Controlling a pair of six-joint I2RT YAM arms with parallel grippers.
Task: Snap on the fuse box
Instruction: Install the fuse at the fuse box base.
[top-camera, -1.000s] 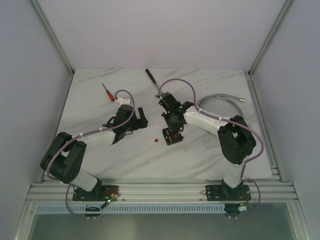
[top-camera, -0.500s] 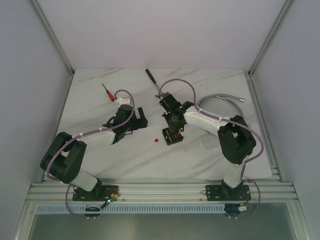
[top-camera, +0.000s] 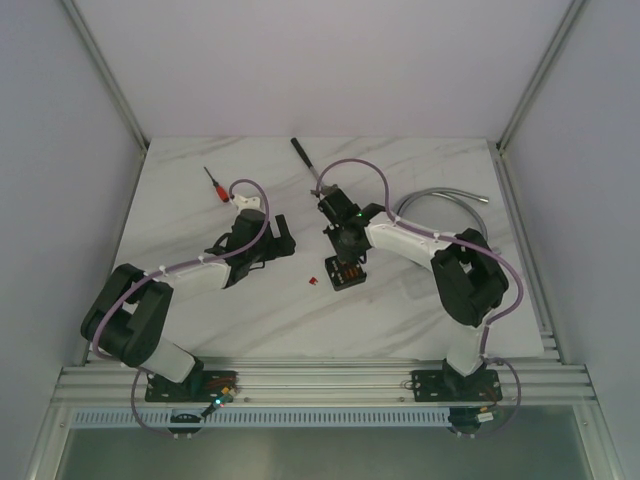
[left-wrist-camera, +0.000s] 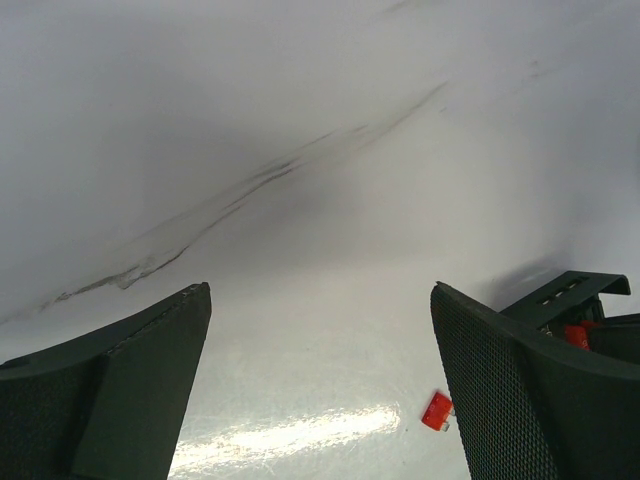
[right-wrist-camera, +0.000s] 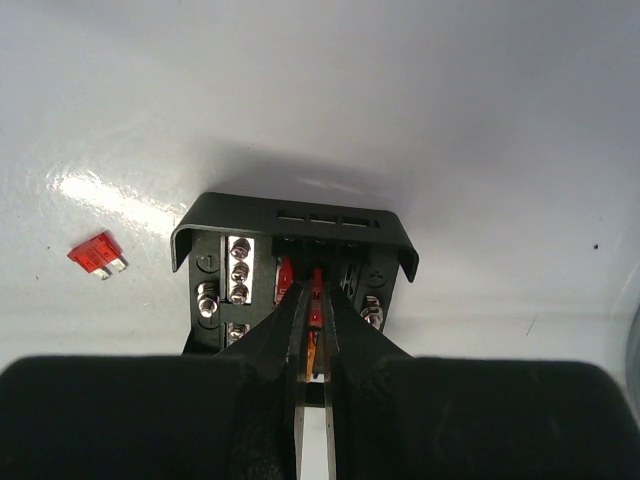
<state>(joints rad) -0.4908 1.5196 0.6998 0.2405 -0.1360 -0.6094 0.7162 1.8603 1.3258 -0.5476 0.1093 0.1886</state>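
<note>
Right claw (right-wrist-camera: 316, 290): pinched onto a red fuse (right-wrist-camera: 317, 303) inside the fuse box (right-wrist-camera: 295, 213), whose near half it hides.
Left claw (left-wrist-camera: 320, 300): spread wide above the worktop (left-wrist-camera: 300, 150).

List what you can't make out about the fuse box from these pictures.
- Right wrist view: the right fingers cover the fuse box's middle rows and near side as they grip a red fuse.
- Left wrist view: only a corner of the fuse box shows, behind one of the left fingers and cut off by the frame edge.
- Top view: the fuse box is too small to read, partly under the right fingers.
</note>
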